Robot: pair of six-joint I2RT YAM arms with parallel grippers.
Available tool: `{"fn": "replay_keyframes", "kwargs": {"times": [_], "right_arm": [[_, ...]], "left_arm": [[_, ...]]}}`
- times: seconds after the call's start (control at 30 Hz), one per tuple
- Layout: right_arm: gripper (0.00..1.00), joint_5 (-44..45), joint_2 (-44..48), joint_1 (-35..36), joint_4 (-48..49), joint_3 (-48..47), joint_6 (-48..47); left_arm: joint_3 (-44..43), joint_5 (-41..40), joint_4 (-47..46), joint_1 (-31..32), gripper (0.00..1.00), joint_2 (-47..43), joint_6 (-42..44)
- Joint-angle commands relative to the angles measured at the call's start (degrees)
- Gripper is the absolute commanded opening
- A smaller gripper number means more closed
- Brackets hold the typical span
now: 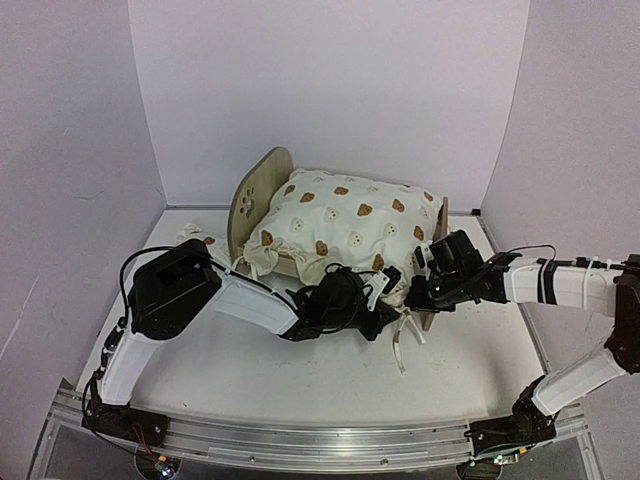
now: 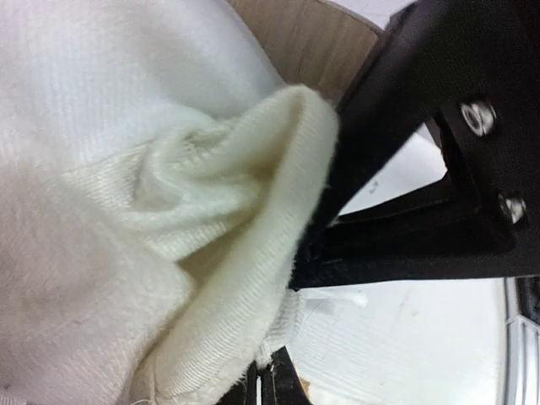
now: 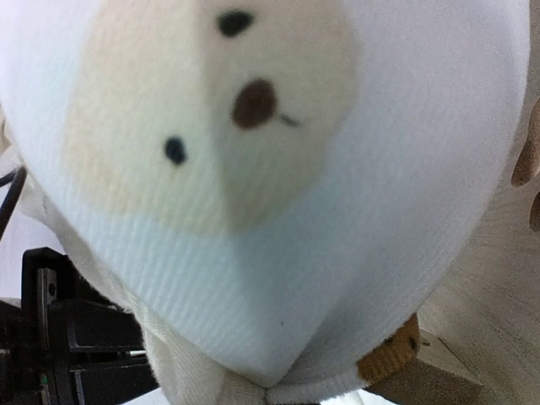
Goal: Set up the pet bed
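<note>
L gripper [image 1: 386, 306] pressed shut, pinching cushion [image 1: 345, 225] tie ribbon; R gripper [image 1: 422, 288] likewise nipped on its corner. Pet bed [image 1: 258, 190] sits directly under cushion: prob light, stiff wood, may slide, so take it by headboard or side rail, not fabric

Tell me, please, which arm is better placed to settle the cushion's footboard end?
Right, probably: the right tool is shut at the bear-print cushion's footboard corner; the left tool pinches its tie ribbon.
</note>
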State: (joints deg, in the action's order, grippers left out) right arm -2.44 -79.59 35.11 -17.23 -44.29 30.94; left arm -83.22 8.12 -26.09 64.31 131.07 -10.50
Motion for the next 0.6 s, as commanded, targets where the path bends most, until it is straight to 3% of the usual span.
{"fn": "replay_keyframes", "kwargs": {"times": [0.0,0.17,0.43,0.57], "right_arm": [[0.0,2.44,2.25,-0.74,-0.68,0.67,-3.23],[0.0,2.84,4.25,-0.75,-2.47,1.41,-5.07],[0.0,-0.31,4.0,-0.75,-4.37,2.55,-4.6],[0.0,1.45,3.11,-0.69,-5.21,2.56,-5.09]], "left_arm": [[0.32,3.41,-3.98,-0.35,0.0,0.67,-6.59],[6.64,3.64,-13.58,-1.48,0.0,-0.88,-12.32],[7.27,9.83,-21.0,-3.85,0.0,2.61,-27.25],[8.72,11.34,-25.82,-4.69,0.0,3.12,-30.17]]}}
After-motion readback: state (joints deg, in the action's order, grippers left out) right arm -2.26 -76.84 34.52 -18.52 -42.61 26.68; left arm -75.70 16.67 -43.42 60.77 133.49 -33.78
